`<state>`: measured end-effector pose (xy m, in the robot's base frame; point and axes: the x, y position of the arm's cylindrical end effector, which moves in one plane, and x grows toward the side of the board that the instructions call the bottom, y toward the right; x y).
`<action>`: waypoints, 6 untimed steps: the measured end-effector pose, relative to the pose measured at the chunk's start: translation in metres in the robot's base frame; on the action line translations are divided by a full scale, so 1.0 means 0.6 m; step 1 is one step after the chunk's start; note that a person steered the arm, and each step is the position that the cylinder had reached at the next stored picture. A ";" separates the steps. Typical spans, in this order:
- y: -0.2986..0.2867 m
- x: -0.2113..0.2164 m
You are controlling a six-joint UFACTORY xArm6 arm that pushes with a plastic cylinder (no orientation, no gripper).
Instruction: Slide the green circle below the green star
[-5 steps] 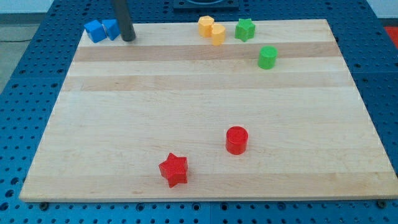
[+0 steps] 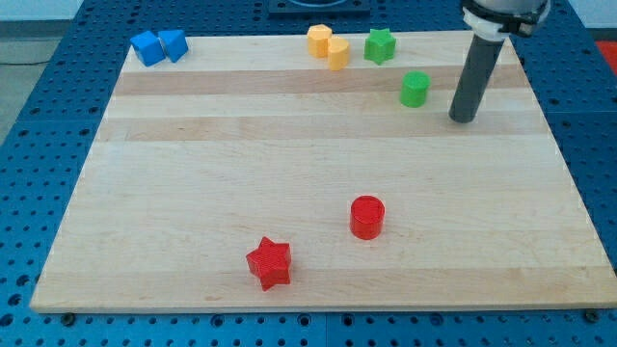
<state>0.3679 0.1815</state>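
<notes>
Blue blocks [image 2: 159, 46]: two of them, touching each other, at the board's top left corner; they have no part in this job and sit well apart from everything else.

Red star [image 2: 269, 263]: near the view's bottom edge, left of centre; out of the way.

Yellow blocks [image 2: 329, 46]: two, pressed together at the top edge, just left of the green star; shapes hard to make out. They crowd the star's left side, so a push that runs too far that way could knock them.

Red circle [image 2: 367, 217]: lower middle of the board, up and to the right of the red star; clear of any likely path.

Green star [image 2: 380, 45]: at the top edge, just right of the yellow pair; this is the landmark and ought to be left alone.

Green circle [image 2: 415, 89]: the thing to be moved. It lies below the star but off to the right, apart from it, so it probably needs only a short slide towards the view's left to sit straight under the star.

My tip [image 2: 463, 119]: down on the board, to the right of the green circle and a little lower, near it but not touching. That side suits a leftward push, though I would likely want to line up level with the circle first, or it may slide off at a slant.

Gripper: there is none, only the plain rod, so nothing to be apart or together.

Board [image 2: 289, 164]: pale wood, lying on a blue perforated table [image 2: 39, 173].
</notes>
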 end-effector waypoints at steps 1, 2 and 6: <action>-0.062 -0.026; -0.077 -0.051; -0.248 -0.057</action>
